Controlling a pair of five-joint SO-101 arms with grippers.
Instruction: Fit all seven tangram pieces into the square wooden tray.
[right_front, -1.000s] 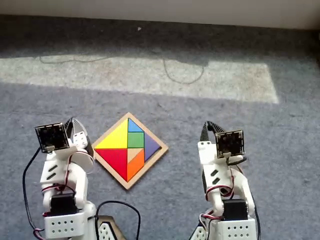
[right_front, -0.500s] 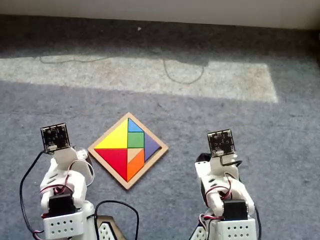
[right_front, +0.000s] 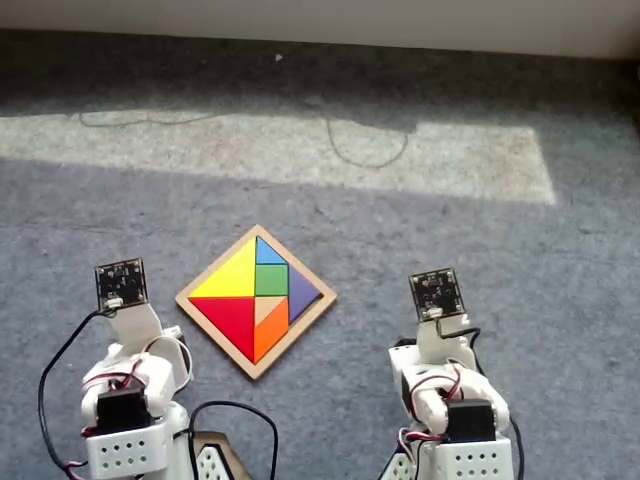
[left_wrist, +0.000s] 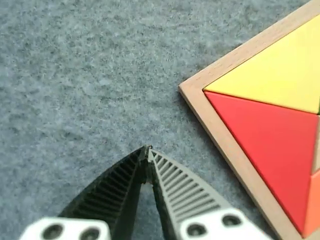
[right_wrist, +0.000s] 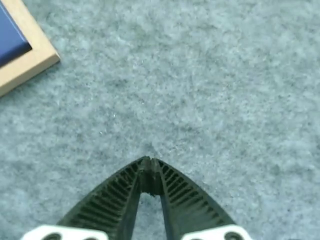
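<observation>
Pieces (right_front: 236, 285) fill tray (right_front: 298, 337) (stiff, probably light; grip by edges); left gripper (left_wrist: 148, 150) and right gripper (right_wrist: 150, 161) clenched, empty.

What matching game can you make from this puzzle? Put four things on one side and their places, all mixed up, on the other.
Things:
1. blue triangle
2. purple piece
3. red triangle
4. left gripper

Places:
A. along the edge of the tray facing the left arm
B. over the carpet, beside the tray
C. at the tray corner farthest from the arms
D. at the tray corner nearest the right arm

Pairs: 1-C, 2-D, 3-A, 4-B
</observation>
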